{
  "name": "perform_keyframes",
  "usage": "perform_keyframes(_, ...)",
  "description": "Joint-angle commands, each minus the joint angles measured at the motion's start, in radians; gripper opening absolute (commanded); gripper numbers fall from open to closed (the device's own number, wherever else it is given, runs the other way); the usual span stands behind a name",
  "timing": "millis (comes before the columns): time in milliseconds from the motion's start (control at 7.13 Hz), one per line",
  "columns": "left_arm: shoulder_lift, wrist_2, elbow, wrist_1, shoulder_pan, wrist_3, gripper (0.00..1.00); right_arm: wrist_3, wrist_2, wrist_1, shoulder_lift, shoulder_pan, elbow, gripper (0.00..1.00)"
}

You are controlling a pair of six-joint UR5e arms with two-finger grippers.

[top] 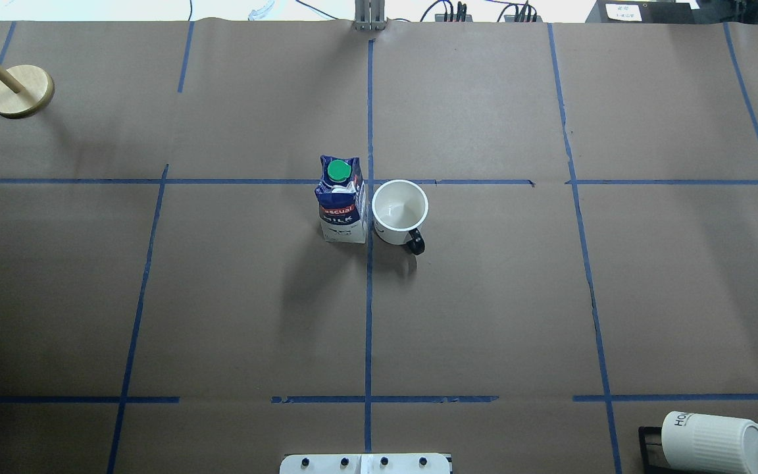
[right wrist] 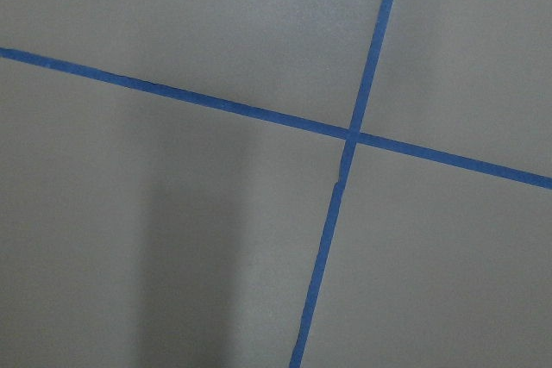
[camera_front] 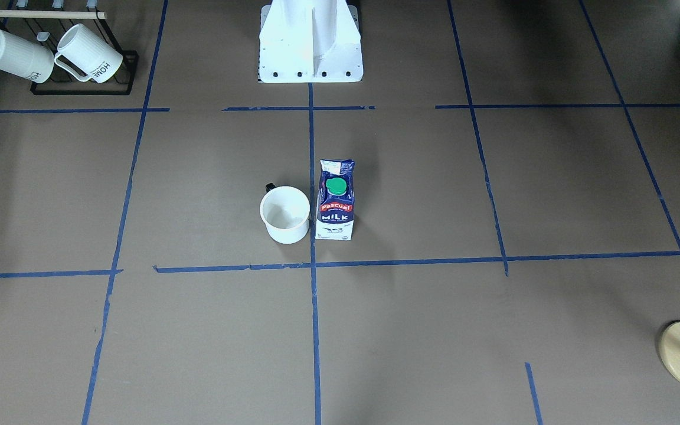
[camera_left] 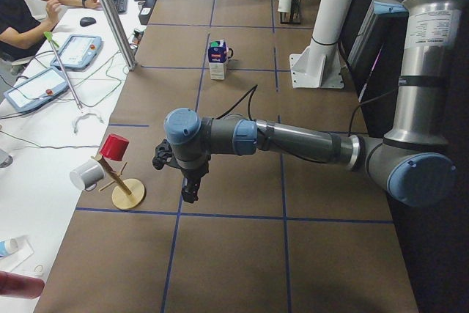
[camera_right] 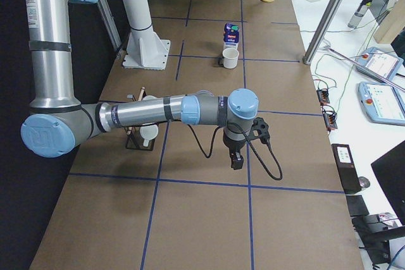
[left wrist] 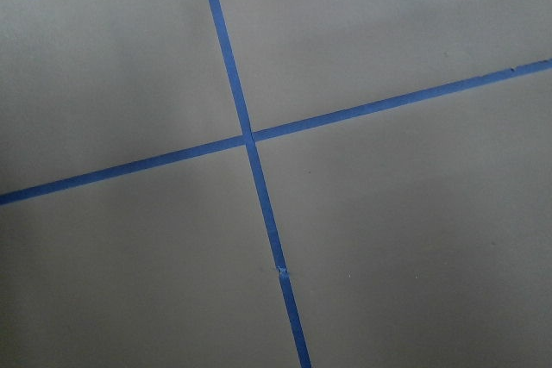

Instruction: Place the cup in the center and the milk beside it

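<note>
At the center (top: 370, 182): milk (top: 341, 201) left, cup (top: 399, 205) right

Far left, the left gripper (camera_left: 190, 188) hangs over the table near a wooden stand (top: 21, 91); its fingers are spread. In the overhead view the milk stands upright just left of the lengthwise tape line. The cup sits just right of it, mouth up, both on the robot's side of the crossing. Far right, the right gripper (camera_right: 235, 159) hangs near a ribbed mug (top: 714, 442), and its fingers are just as spread

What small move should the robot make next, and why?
Probably just stop here: the cup stands upright by the central tape crossing, the milk upright close beside it, and the left end effector and right end effector hang far from both, so the task looks done.
</note>
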Motion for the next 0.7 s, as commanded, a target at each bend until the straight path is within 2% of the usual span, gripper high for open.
perform_keyframes(0,0.006,0.003,0.001,0.001,0.001,0.006,1.0,0.002,-0.001,0.0,0.0,0.0,-0.013,1.0)
perform_keyframes(561,0.006,0.003,-0.006,0.013,0.002,0.006,1.0,-0.008,0.014,0.0,-0.001,0.0,-0.024,1.0)
